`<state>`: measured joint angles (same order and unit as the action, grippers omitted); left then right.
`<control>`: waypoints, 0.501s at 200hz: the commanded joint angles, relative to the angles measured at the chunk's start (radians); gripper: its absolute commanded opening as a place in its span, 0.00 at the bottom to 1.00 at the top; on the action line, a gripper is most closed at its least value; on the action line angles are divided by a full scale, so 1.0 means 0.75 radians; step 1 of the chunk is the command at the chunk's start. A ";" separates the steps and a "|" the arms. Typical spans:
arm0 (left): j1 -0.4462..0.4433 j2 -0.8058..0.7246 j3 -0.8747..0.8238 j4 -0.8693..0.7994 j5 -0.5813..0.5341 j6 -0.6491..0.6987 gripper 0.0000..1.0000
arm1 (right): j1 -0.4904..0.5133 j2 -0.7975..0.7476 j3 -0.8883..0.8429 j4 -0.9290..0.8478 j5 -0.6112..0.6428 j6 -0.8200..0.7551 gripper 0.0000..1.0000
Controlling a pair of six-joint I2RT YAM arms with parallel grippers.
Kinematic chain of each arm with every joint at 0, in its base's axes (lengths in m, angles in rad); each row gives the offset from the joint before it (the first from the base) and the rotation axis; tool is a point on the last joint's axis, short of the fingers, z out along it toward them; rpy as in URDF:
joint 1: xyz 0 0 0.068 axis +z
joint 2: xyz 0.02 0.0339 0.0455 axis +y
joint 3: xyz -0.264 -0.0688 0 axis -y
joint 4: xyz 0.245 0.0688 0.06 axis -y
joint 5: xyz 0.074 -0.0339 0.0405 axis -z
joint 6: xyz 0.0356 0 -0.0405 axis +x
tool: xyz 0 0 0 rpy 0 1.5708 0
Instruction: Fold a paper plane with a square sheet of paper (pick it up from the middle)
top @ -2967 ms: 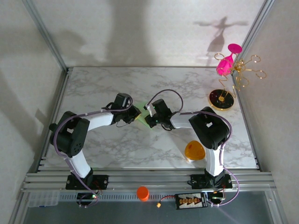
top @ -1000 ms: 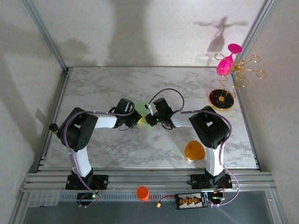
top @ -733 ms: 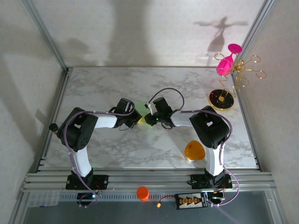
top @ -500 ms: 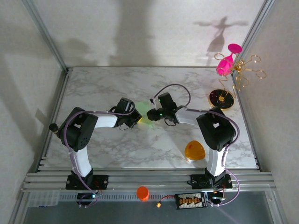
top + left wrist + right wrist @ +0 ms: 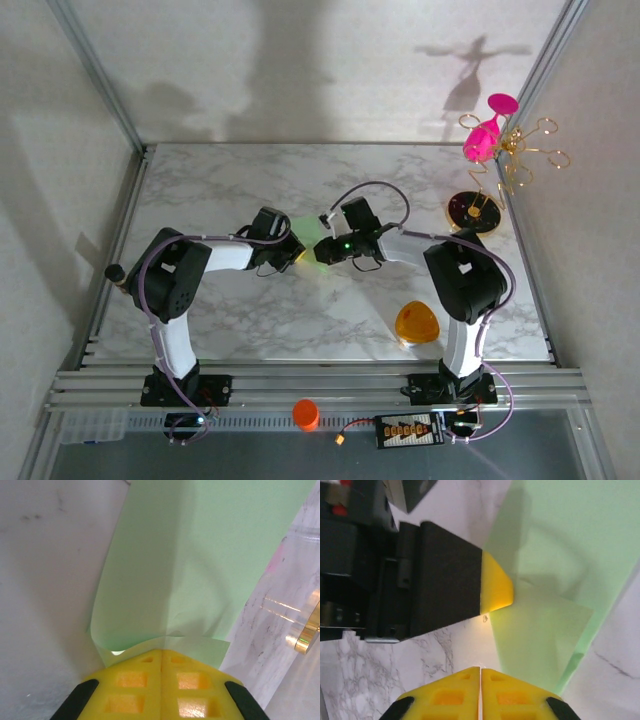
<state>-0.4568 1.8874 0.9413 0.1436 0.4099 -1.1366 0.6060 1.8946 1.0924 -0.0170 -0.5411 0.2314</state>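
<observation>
Shifted up the desk [image 5: 210,190], right pincer [image 5: 480,672] is slightly open beside the square sheet of paper [image 5: 200,565] nipped by left pincer [image 5: 161,654].

This is a robot lab test cell. White panels [image 5: 330,70] and aluminium posts [image 5: 95,75] box in a marble-patterned surface [image 5: 240,180]. Along the surface's near edge a slotted rail [image 5: 320,383] carries bolted arm bases [image 5: 186,388], with a circuit board [image 5: 408,431] just in front.

one green sheet of paper [image 5: 304,229], two robot arms [image 5: 215,258], one orange wedge [image 5: 416,323], one orange cup [image 5: 305,413], one gold wire stand [image 5: 478,212].
</observation>
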 commanded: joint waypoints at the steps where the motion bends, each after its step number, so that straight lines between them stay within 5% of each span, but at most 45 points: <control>1: -0.015 0.066 -0.002 -0.171 -0.068 0.043 0.06 | 0.022 0.059 0.063 -0.061 -0.076 -0.020 0.09; 100: -0.023 0.081 0.017 -0.182 -0.060 0.050 0.07 | 0.029 0.165 0.133 -0.126 -0.012 -0.020 0.08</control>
<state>-0.4595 1.8946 0.9611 0.1181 0.4068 -1.1206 0.6224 1.9945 1.1713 -0.0719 -0.5690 0.2287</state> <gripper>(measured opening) 0.066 0.079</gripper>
